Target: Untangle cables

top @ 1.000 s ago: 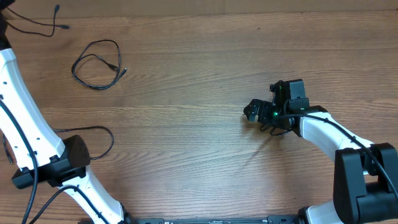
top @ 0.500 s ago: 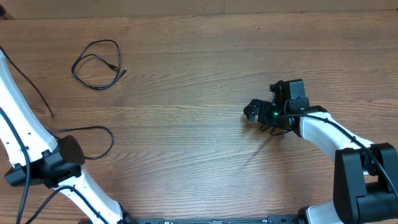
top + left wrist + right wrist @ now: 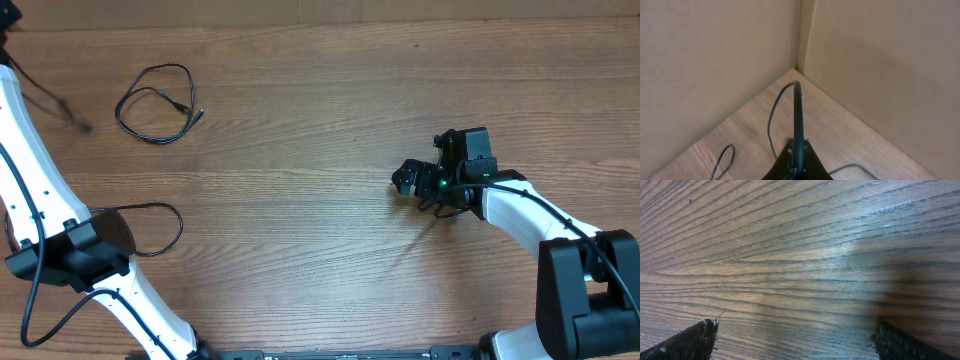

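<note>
Soft, even light fills the overhead view; a faint shadow lies just below the right gripper [image 3: 408,181]. In its wrist view, pale glare streaks the table [image 3: 855,245] ahead of it, the gripper itself sharp.

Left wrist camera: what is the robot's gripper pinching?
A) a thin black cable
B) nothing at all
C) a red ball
A: in the left wrist view the left gripper is shut on a thin black cable, which sticks out past its tips and bends down toward the wooden table.
</note>
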Tool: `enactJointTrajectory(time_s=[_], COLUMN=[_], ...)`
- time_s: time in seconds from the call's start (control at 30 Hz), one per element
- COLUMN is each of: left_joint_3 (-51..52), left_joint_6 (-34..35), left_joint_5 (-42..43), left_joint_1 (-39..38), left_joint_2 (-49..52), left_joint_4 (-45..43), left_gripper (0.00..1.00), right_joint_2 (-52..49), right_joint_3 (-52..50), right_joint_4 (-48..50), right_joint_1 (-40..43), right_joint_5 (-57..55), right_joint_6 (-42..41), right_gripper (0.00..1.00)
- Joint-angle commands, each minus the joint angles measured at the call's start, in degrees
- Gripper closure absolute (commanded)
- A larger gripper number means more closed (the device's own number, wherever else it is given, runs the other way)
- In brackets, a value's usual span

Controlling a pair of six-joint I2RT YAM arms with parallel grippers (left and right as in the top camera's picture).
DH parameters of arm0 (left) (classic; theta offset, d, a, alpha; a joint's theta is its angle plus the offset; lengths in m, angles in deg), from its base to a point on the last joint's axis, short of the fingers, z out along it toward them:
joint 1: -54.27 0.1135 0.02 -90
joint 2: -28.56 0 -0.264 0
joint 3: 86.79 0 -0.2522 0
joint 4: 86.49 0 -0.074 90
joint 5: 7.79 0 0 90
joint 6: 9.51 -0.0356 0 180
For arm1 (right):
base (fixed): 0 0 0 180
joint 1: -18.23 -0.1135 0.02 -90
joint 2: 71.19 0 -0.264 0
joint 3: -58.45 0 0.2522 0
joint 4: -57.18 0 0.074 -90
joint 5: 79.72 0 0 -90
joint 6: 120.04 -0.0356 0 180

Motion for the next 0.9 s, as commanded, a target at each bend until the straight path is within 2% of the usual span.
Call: enactJointTrajectory(time_s=[0.0,0.67,0.73,0.8,0.87], left_joint_3=[-0.1,0.0,0.0,0.0,0.0], left_joint_6=[0.8,2.3,2.3,2.3,2.3], left_joint_5=[0.6,-1.7,-1.7,-1.7,-1.5], left_joint_1=[0.4,3.7,3.8,3.8,3.8], left_joint_2=[1.7,14.6,14.9,15.0,15.0], left_joint_4=[-1.4,2.3,2.8,3.4,3.8], left_gripper=[0.96,0.95,0.79,0.54,0.18], right_joint_2=[-3.2,-3.2,-3.2,-3.2,-3.2], right_joint_3=[-1.4,-1.4,-1.4,-1.4,-1.4], right_joint_4=[-0.8,-0.7,-0.7,-0.7,-0.7], right_joint_1=[0.6,0.6,0.6,0.6,0.6], right_joint_5=[-2.3,-2.3,-2.3,-2.3,-2.3], right_joint_6=[-0.4,-0.4,-0.4,-0.4,-0.4], right_gripper=[0.00,0.00,0.00,0.00,0.00])
